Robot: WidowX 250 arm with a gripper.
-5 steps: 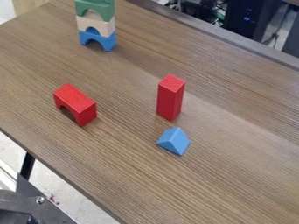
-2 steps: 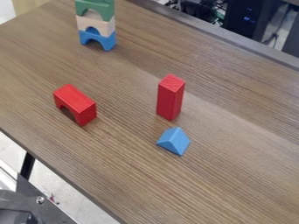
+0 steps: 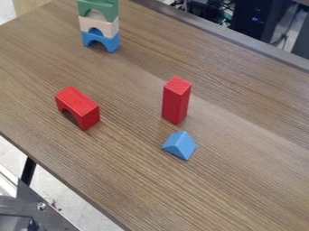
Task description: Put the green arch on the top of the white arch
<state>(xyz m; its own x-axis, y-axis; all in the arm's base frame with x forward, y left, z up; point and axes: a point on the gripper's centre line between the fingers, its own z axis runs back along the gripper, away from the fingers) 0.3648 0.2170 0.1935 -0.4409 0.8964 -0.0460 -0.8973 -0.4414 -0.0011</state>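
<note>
Camera view, tabletop: A brown wood-grain table (image 3: 229,180) is running across most of the view, with a darker strip (image 3: 241,43) edging its far side towards 1 and 2 o'clock.
Beyond the table: Dark equipment (image 3: 256,20) is standing at 1 o'clock, with cables lying beside it; pale floor is showing at 7 to 8 o'clock.
Lower corner: Dark metal parts (image 3: 27,203) with a bolt are filling the corner between 7 and 8 o'clock, and a black table leg (image 3: 28,171) is showing at 8 o'clock.
Loose blocks: A red arch (image 3: 81,104) is resting at 9 o'clock; an upright red block (image 3: 175,101) is standing just off centre towards 1 o'clock, and a blue wedge (image 3: 180,145) is lying near its foot, at 5 o'clock.
Stack: At 11 o'clock the green arch (image 3: 100,5) is sitting on top of the white arch (image 3: 109,27), which is resting on a blue arch (image 3: 109,41).
Green arch from the gripper: I cannot tell which way it is lying.
Gripper: How wide it is standing, and whether it is holding or touching anything, I cannot tell.
</note>
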